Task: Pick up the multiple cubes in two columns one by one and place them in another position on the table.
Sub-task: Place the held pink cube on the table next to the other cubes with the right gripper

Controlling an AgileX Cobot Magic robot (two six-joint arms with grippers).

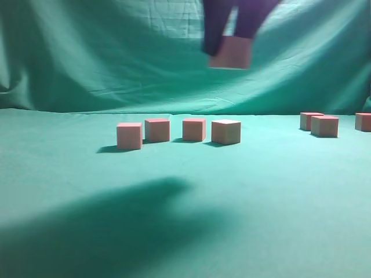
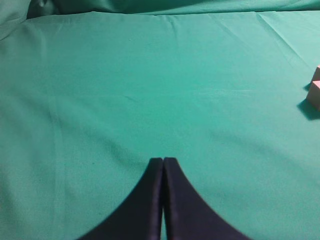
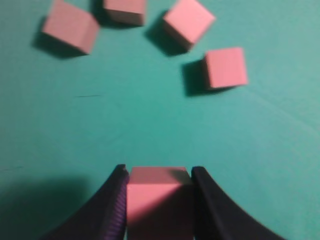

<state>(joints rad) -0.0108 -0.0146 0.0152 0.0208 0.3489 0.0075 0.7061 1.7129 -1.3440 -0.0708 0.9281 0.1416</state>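
Note:
My right gripper (image 1: pixel 232 43) hangs high above the green table (image 1: pixel 185 231), shut on one pink cube (image 1: pixel 231 53). The wrist view shows that cube (image 3: pixel 159 197) clamped between both dark fingers. Below it several cubes lie in a loose row: (image 1: pixel 129 135), (image 1: pixel 157 130), (image 1: pixel 194 129), (image 1: pixel 226 131). The right wrist view shows them as (image 3: pixel 70 26), (image 3: pixel 125 10), (image 3: pixel 188 21), (image 3: pixel 225 68). Three more cubes (image 1: pixel 324 125) sit at the far right. My left gripper (image 2: pixel 163 161) is shut and empty over bare cloth, with a cube (image 2: pixel 315 93) at the frame's right edge.
The same green cloth rises as a draped backdrop (image 1: pixel 116 52) behind the table. A broad dark shadow (image 1: pixel 110 226) lies across the near left of the table.

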